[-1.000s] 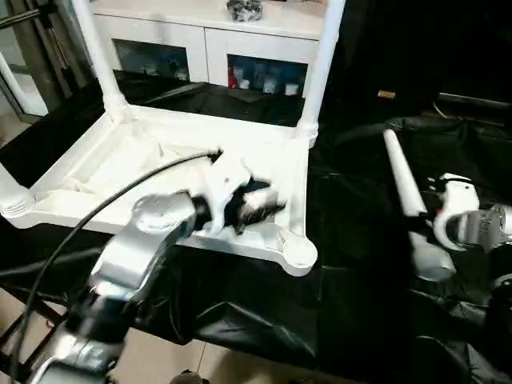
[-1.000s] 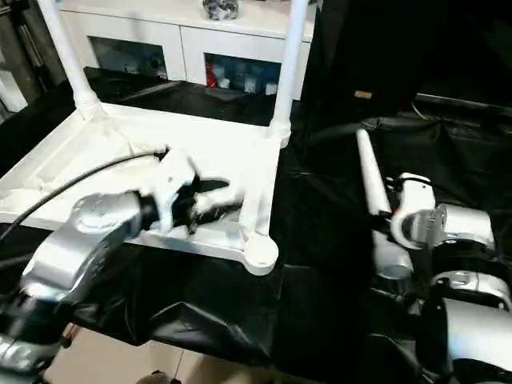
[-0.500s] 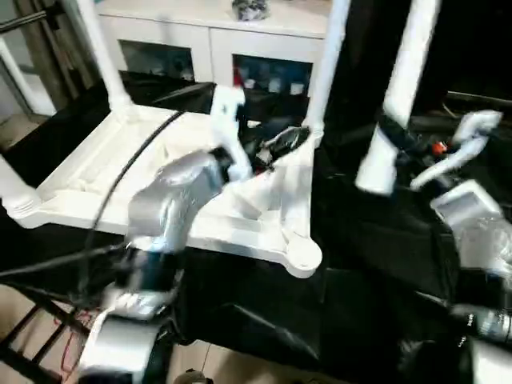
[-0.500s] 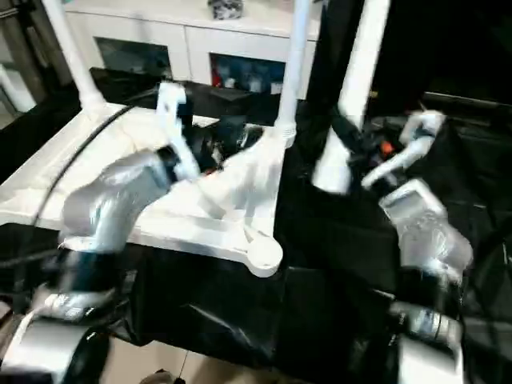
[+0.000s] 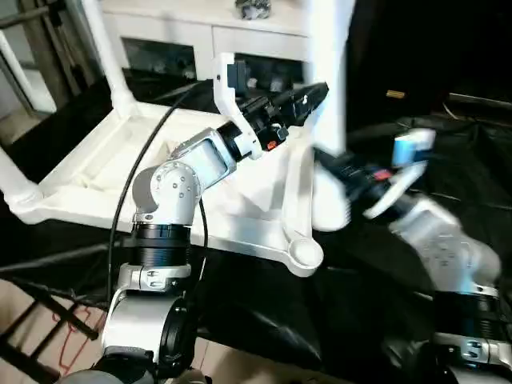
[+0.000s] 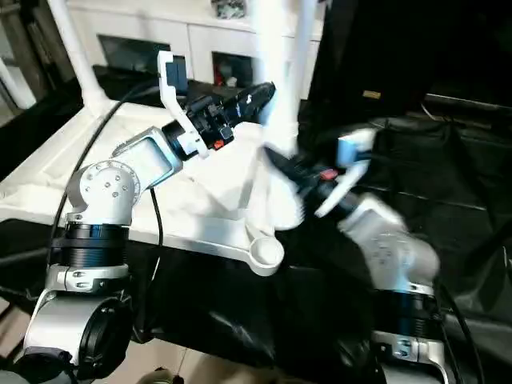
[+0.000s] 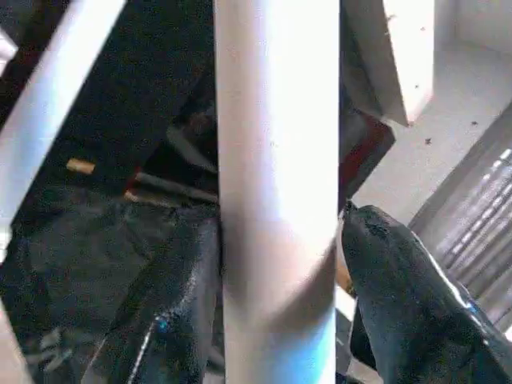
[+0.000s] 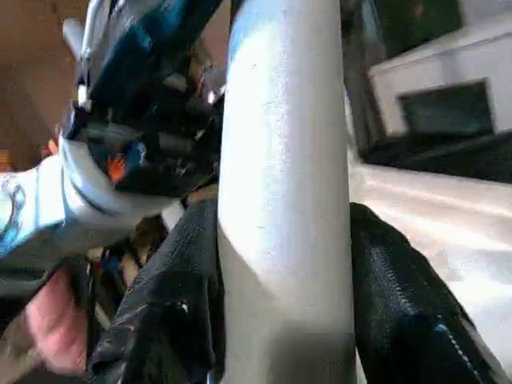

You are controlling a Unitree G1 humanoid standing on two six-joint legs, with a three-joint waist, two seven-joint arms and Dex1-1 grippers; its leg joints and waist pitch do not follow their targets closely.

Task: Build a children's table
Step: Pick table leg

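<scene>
While both grippers clamp one white leg (image 5: 329, 96), the upturned table top (image 5: 96, 168) lies on black cloth (image 5: 264, 312).
Leg upright, just beside the top's near right corner socket (image 5: 305, 254) — left gripper (image 7: 276, 264) closed on it higher up, right gripper (image 8: 284, 272) lower down. Sockets at the top's other corners each hold an upright leg; the glass-doored white cabinet (image 5: 200, 40) behind holds small items — too blurred to name.

One upturned table top (image 5: 96, 172), four legs (image 5: 326, 96) (one held).
</scene>
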